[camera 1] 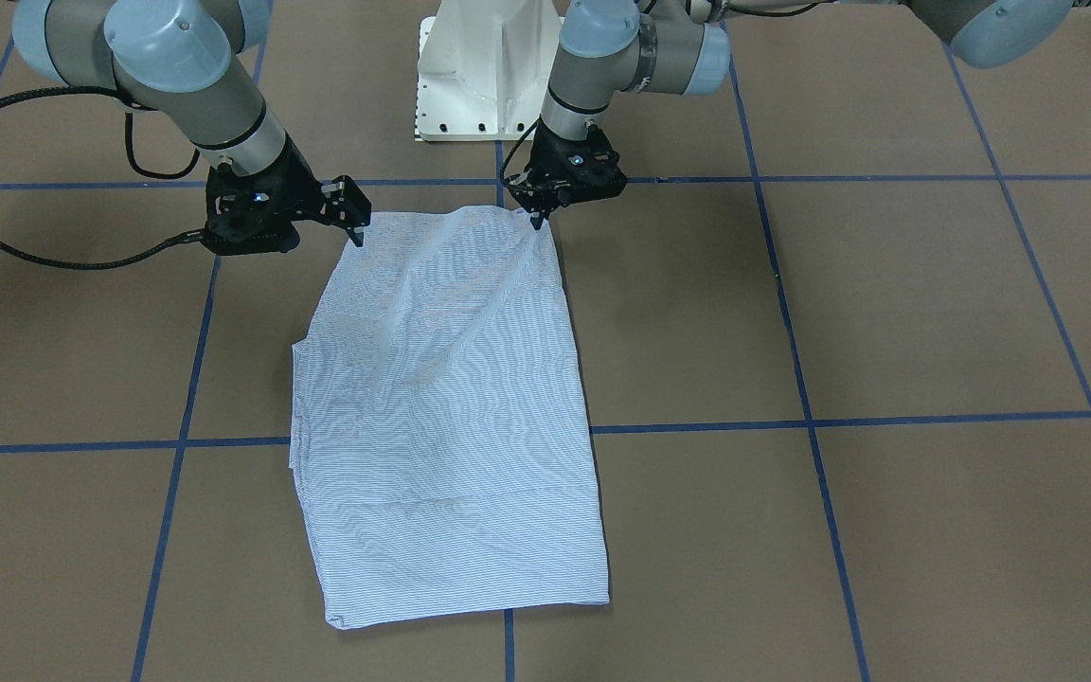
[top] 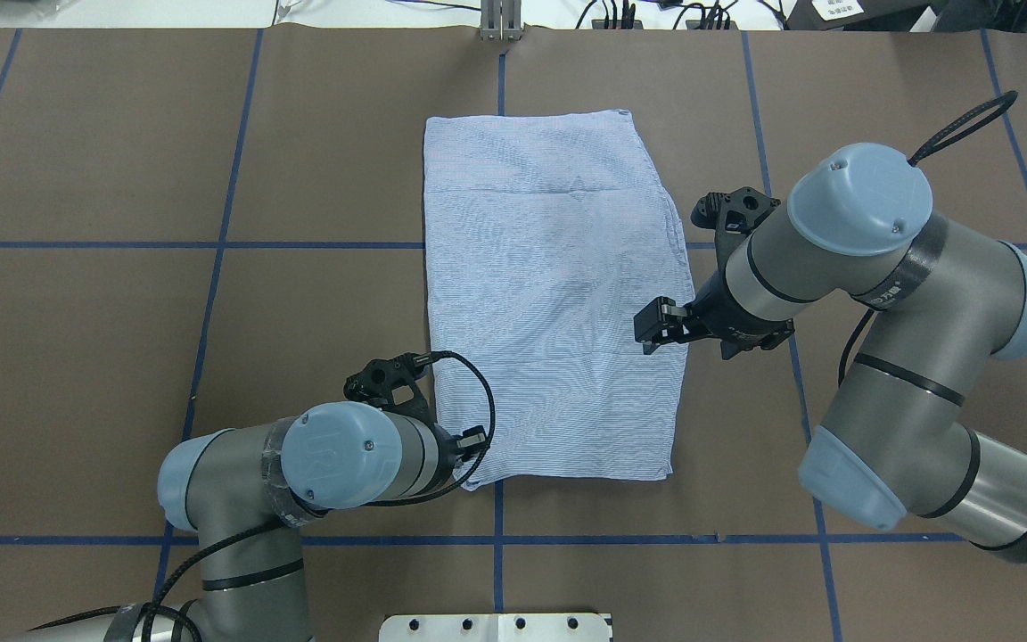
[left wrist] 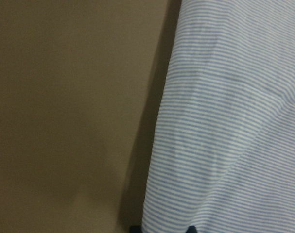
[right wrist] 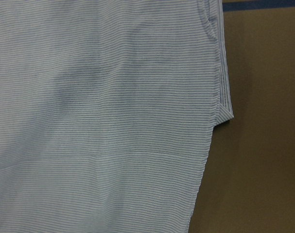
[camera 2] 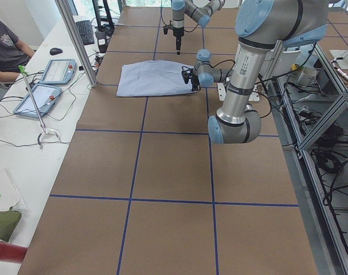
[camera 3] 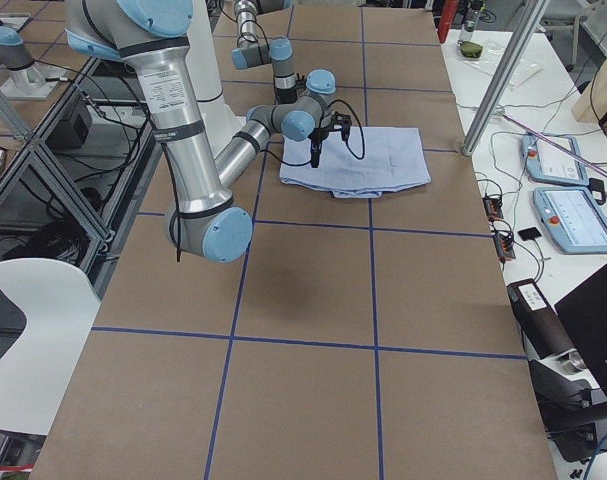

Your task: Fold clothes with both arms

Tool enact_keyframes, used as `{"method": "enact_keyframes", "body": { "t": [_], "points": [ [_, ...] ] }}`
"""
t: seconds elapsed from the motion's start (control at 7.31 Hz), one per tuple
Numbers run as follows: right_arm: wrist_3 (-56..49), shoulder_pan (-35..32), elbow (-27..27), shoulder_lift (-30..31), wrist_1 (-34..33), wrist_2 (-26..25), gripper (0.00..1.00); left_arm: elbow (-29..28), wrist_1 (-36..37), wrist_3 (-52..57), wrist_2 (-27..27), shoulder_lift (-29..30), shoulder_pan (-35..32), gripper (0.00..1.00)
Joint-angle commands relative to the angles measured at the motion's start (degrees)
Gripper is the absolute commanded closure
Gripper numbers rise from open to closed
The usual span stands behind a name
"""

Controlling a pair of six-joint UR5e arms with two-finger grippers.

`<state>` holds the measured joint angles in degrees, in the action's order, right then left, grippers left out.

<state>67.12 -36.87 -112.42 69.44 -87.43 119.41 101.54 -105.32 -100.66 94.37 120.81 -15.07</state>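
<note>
Our left gripper is clamped on the upper right corner of the shirt, which lies centre-frame. The right gripper is open and grips nothing. The table stretches wide around every shirt edge. Only the overhead view puts the right gripper midway along the shirt's right edge.

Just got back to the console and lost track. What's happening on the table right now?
A light blue-and-white striped shirt lies folded into a long rectangle on the brown table. The left gripper seems pinched on one corner of the edge nearest the robot, where the cloth tents up. The right gripper sits at the other near corner; it is open and holds nothing.
</note>
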Motion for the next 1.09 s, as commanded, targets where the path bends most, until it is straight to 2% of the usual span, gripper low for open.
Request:
{"method": "enact_keyframes", "body": {
  "t": [0.0,0.27,0.41,0.68,0.96],
  "points": [
    [7.19,2.57,-0.08,-0.53,1.29,-0.93,0.0,3.29,2.66,1.77,0.2,-0.48,-0.4,1.0],
    [15.99,7.84,0.18,0.08,7.25,-6.79,0.0,3.66,2.67,8.0,0.28,-0.83,-0.75,1.0],
    [19.94,9.87,0.09,0.08,7.45,-7.95,0.0,3.66,2.67,8.11,0.37,-0.92,-0.75,1.0],
    [28.1,14.87,0.27,-0.01,7.45,-14.52,0.0,3.58,2.58,8.11,0.37,-1.01,-0.67,1.0],
    [33.77,16.65,0.7,0.25,7.19,-17.18,0.0,3.49,2.58,8.11,0.37,-1.01,-0.58,1.0]
  ]
}}
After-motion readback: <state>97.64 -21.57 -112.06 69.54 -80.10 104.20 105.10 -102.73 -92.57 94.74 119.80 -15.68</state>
